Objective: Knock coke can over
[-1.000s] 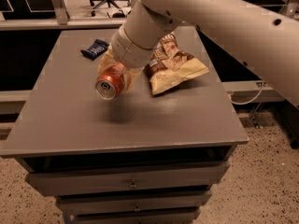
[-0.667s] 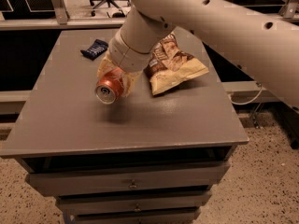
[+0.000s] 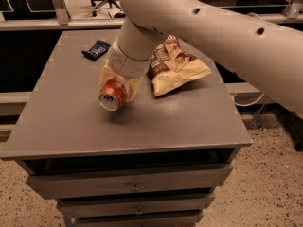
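Observation:
The coke can (image 3: 112,94) is red-orange with its silver top facing me. It lies tilted on its side between the pale yellowish fingers of my gripper (image 3: 118,85), near the middle-left of the grey table (image 3: 71,122). The gripper is shut on the can and comes down from the big white arm (image 3: 199,27), which crosses from the upper right. The can seems to hover just above the tabletop, with a faint shadow under it. The arm's wrist hides the back part of the can.
A tan-and-brown chip bag (image 3: 177,67) lies right of the gripper, close to it. A small dark blue packet (image 3: 96,49) lies at the table's back left. Drawers sit under the tabletop. An office chair and railings stand behind.
The gripper with the can has moved down a little toward the tabletop. The chip bag and blue packet have not moved.

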Controlling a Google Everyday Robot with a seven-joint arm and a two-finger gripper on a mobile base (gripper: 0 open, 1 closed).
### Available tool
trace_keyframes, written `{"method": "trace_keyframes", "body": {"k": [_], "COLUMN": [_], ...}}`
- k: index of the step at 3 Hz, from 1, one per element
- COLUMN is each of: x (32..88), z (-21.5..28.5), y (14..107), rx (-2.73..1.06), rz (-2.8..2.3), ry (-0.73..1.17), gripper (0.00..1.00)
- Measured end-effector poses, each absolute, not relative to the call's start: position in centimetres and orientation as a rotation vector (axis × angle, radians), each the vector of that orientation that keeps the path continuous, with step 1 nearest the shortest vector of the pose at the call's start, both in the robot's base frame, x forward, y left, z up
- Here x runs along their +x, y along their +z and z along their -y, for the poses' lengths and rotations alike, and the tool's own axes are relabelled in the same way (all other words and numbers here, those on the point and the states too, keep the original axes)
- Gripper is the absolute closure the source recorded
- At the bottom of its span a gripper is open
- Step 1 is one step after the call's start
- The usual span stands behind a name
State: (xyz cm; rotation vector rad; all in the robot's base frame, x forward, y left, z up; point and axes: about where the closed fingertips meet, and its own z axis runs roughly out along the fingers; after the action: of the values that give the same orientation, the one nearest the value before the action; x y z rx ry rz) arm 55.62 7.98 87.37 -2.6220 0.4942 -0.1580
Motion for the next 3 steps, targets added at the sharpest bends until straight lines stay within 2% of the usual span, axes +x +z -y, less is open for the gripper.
{"method": "trace_keyframes", "body": {"k": [3], "x": [55.24], "z": [-7.66], "y": [86.04], "rx": [-2.704], "rz": [-0.516], "ry": [-0.179], "gripper": [0.3]}}
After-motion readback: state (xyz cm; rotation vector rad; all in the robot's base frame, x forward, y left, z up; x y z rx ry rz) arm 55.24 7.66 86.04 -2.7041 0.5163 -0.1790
